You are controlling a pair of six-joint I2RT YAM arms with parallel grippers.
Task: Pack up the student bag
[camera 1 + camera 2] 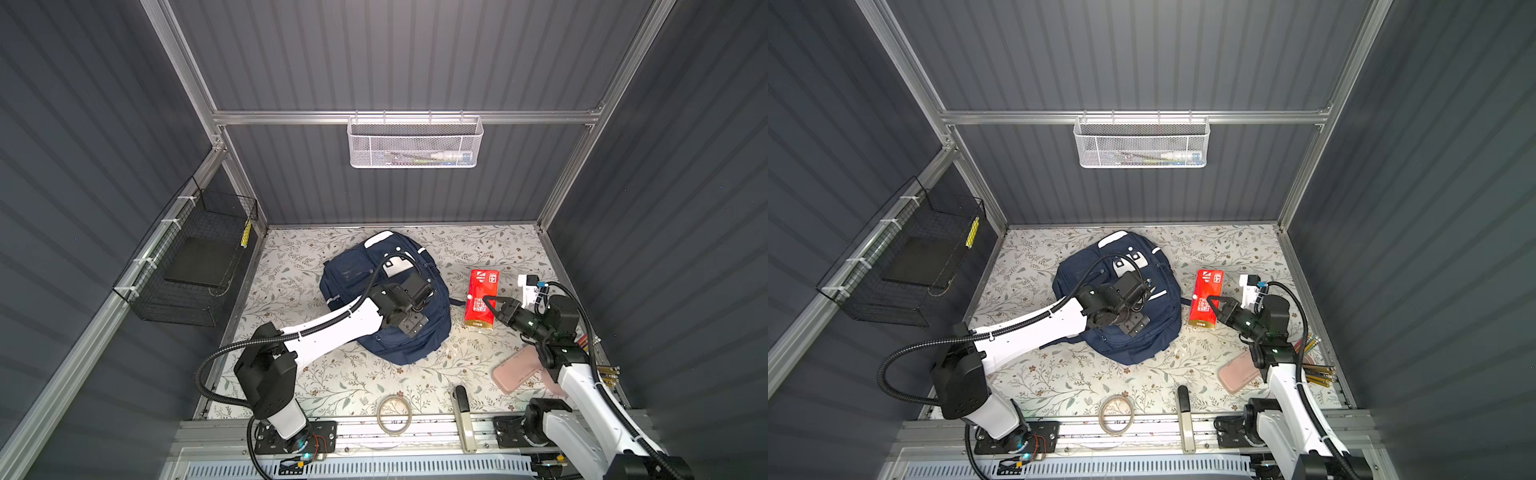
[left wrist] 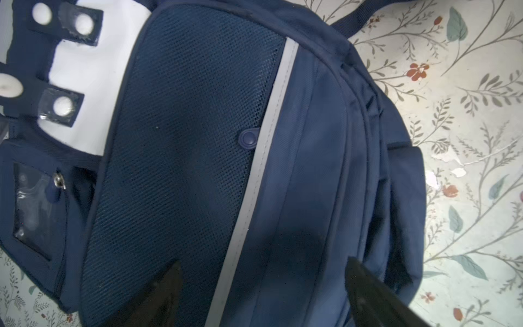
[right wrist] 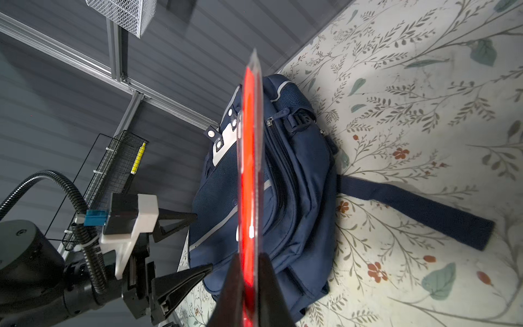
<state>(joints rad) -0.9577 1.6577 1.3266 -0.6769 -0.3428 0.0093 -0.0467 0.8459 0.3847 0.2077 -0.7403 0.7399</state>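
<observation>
1. right claw (image 3: 249, 273): clenched on a flat red packet (image 1: 481, 297), seen edge-on between the jaws in the right wrist view. Can't tell if the packet is clear of the bench (image 1: 286, 274).
2. left claw (image 2: 263, 262): jaws spread wide, gripping nothing, hovering just above the student bag (image 1: 386, 299), over its mesh panel (image 2: 184, 141).
3. Bag lies front-up, roughly centred near the bench's back edge. The packet is just beside it, toward the right edge.
4. Progress, my read: early. One compartment looks open and nothing is visibly inside. Left to do: hold the opening wide, load the packet, then probably the pink case (image 1: 517, 372) and pencils (image 1: 609, 372) at the front-right corner.
5. Bag look: navy fabric, soft and slumped, with white patches and snaps at the top, grey stripes, and 1 strap (image 3: 410, 209) trailing flat.
</observation>
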